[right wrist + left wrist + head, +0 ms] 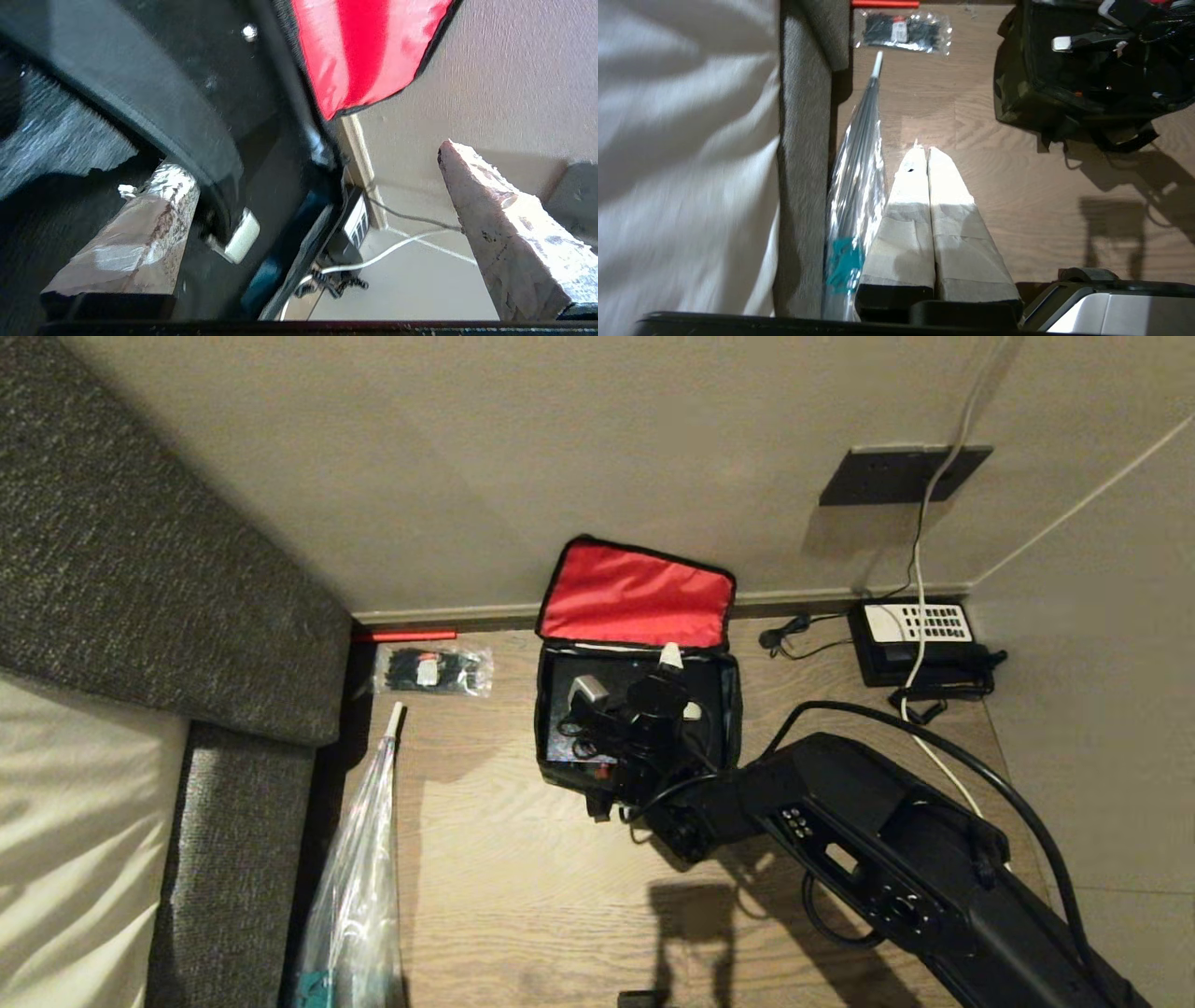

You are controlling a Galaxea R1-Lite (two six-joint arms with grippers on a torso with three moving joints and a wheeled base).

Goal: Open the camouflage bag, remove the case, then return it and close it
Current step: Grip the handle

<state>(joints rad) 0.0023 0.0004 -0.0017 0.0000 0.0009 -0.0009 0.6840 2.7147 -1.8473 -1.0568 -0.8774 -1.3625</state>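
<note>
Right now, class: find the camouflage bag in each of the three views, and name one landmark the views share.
Head view: camouflage bag at centre, on the wooden floor, red-lined lid open against the wall.
Left wrist view: upper right corner, camouflage side showing.
Right wrist view: red lid lining at top, black interior filling the left.
Shared landmark: the case's handle, with its pale grey end, inside the bag in all three.

Head camera looking steeply down from above at wooden floor [523, 896], wall ahead, taking in whole open camouflage bag [638, 653] at middle distance. Left wrist camera sitting well above floor, facing steeply down past left gripper [928, 156], showing bag [1017, 93] off to side, well apart. Right wrist camera pressing very close inside bag, looking toward red lid lining [364, 51] and telephone [355, 224], both shared with head view.
</note>
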